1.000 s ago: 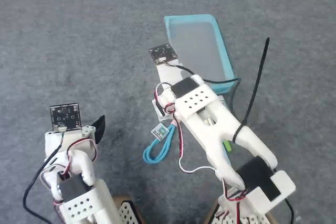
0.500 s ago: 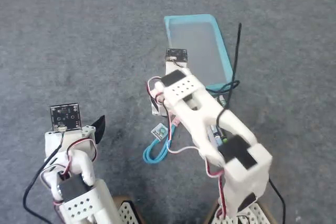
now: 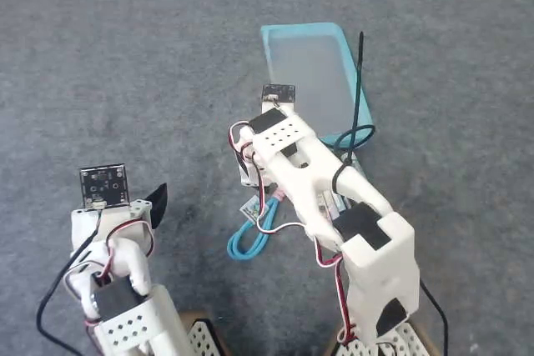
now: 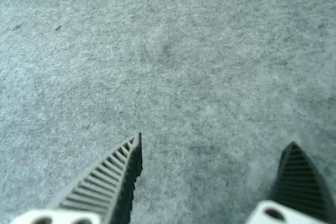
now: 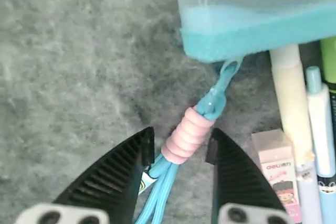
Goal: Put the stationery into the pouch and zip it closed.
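The turquoise pouch [image 3: 313,72] lies flat at the back of the grey mat, and its near end [image 5: 247,35] is close in the right wrist view. A blue zip cord with a pink ribbed bead [image 5: 188,136] hangs from that end, its loop [image 3: 249,241] trailing on the mat. My right gripper [image 5: 181,135] is open and straddles the bead, one finger on each side. Beside the cord lie a cream pen [image 5: 290,93], a blue pen [image 5: 319,124] and a pink eraser [image 5: 275,153]. My left gripper [image 4: 214,142] is open over bare mat at the near left [image 3: 155,202].
The right arm [image 3: 300,164] covers the pouch's near end and most of the stationery in the high view. A black cable [image 3: 359,81] arcs over the pouch. Grey mat stretches free to the left and right of the pouch.
The right arm has moved down and swung so its wrist sits a little more to the right, at the pouch's near end. The left arm has not moved.
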You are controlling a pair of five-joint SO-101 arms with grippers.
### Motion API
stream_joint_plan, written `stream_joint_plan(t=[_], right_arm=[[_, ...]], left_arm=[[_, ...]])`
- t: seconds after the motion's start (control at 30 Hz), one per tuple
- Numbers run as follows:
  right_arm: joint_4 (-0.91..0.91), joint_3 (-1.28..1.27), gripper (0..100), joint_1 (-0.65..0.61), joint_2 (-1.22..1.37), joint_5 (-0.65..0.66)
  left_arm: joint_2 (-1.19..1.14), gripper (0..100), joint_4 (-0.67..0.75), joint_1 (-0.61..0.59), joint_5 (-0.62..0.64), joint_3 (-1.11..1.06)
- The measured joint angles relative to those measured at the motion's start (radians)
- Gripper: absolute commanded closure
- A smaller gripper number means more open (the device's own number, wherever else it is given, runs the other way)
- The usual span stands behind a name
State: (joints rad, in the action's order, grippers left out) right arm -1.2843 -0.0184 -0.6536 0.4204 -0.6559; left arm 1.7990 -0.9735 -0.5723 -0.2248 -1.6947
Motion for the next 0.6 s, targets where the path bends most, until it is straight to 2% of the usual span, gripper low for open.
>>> stream_joint_plan(t=[0.4, 0.57, 0.6], right_arm=[[-0.003, 0.012, 86.0, 0.005, 0.060, 0.015], [-0.026, 0.052, 99.6, 0.026, 0.083, 0.038], [-0.038, 0.063, 99.3, 0.034, 0.089, 0.052]], left_arm=[[0.000, 61, 0.000, 0.000, 0.000, 0.000], [0.000, 61, 0.000, 0.000, 0.000, 0.000], [0.000, 61, 0.000, 0.000, 0.000, 0.000]])
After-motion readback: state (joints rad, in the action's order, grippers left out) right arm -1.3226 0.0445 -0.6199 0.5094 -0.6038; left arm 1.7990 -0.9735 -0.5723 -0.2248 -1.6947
